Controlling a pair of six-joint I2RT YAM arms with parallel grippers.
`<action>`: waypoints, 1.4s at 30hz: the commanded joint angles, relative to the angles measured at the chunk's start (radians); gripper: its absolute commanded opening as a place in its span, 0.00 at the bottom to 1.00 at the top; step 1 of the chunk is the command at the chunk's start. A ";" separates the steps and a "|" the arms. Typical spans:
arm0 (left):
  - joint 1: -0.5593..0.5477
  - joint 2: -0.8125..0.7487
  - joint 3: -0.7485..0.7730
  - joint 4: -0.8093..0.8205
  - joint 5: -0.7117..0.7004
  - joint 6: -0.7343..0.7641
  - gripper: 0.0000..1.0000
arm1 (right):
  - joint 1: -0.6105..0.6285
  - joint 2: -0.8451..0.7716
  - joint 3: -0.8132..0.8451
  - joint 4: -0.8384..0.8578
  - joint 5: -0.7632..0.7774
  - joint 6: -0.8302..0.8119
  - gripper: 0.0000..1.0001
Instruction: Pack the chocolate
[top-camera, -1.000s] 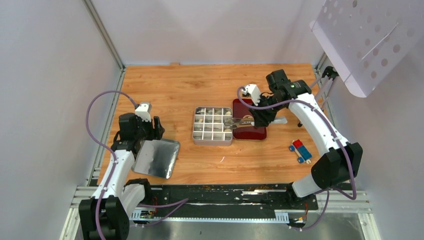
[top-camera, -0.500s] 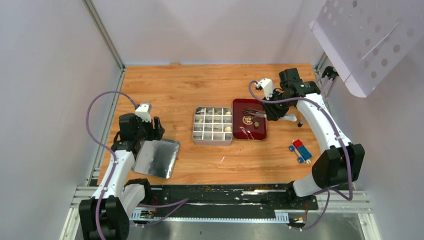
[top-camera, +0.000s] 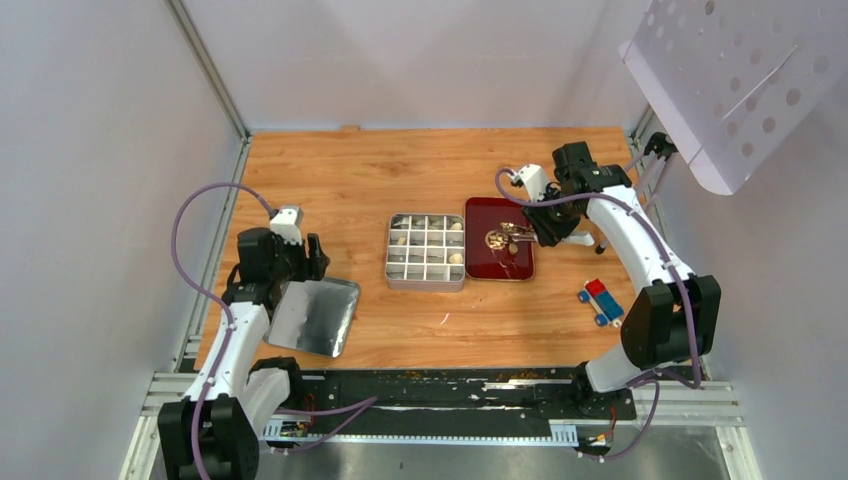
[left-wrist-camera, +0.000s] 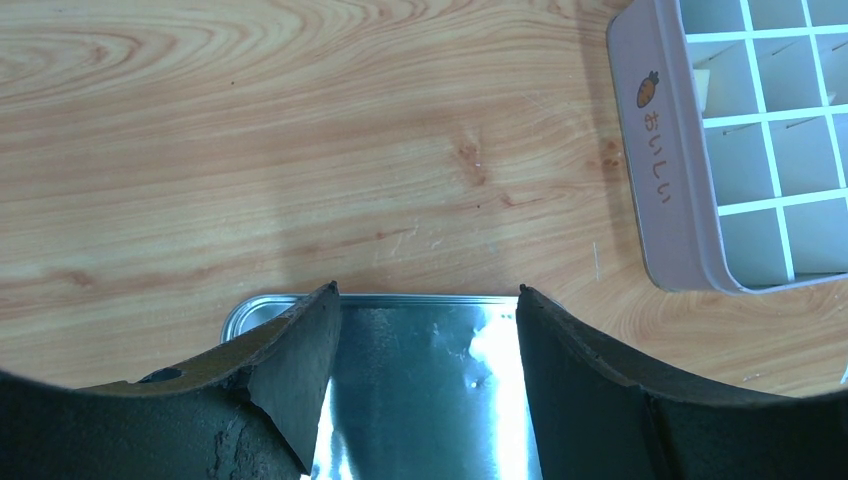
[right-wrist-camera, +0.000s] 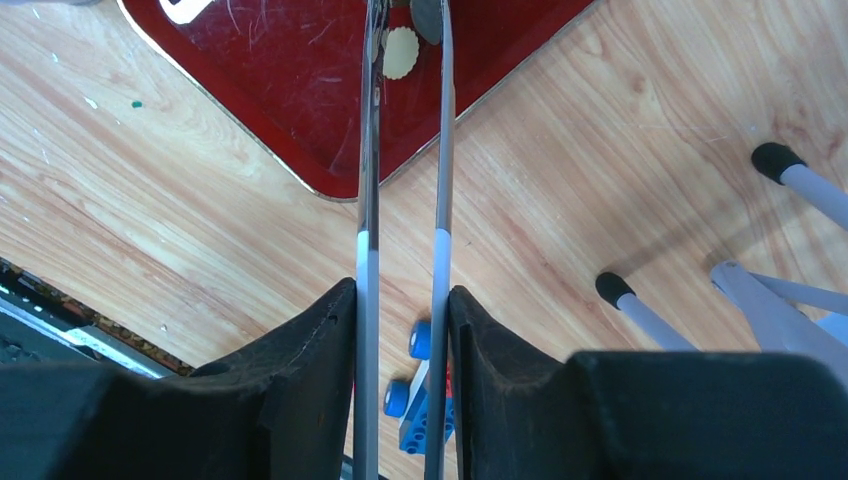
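Observation:
The compartment tin (top-camera: 392, 277) stands mid-table with a few cream chocolate pieces (top-camera: 457, 258) in it; its rim (left-wrist-camera: 680, 200) shows in the left wrist view. My right gripper (top-camera: 545, 225) (right-wrist-camera: 400, 290) is shut on long metal tongs (right-wrist-camera: 440, 150), whose tips reach over the red tray (top-camera: 520, 268) (right-wrist-camera: 270, 60). A dark piece (right-wrist-camera: 428, 15) sits at the tong tips next to a cream scalloped piece (right-wrist-camera: 401, 52). My left gripper (top-camera: 297, 265) (left-wrist-camera: 425, 292) is open above the shiny tin lid (top-camera: 318, 315) (left-wrist-camera: 420, 380).
A red-and-blue wheeled block (top-camera: 600, 300) (right-wrist-camera: 420, 400) lies right of the tray. A white perforated panel (top-camera: 730, 70) hangs at the back right, and its stand legs (right-wrist-camera: 640, 310) rest on the table. Enclosure walls close off the left, back and right.
My right arm has drawn the tongs back from over the tin to the red tray. The left arm and the lid have not moved.

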 joint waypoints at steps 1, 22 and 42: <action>0.009 -0.015 -0.006 0.035 0.002 -0.008 0.73 | -0.007 0.002 -0.019 0.036 0.025 -0.009 0.36; 0.009 -0.009 -0.011 0.046 0.005 -0.012 0.73 | -0.040 0.025 -0.016 0.041 0.074 0.003 0.20; 0.009 0.011 0.008 0.034 0.010 -0.009 0.73 | -0.035 -0.084 0.075 -0.061 -0.375 0.039 0.13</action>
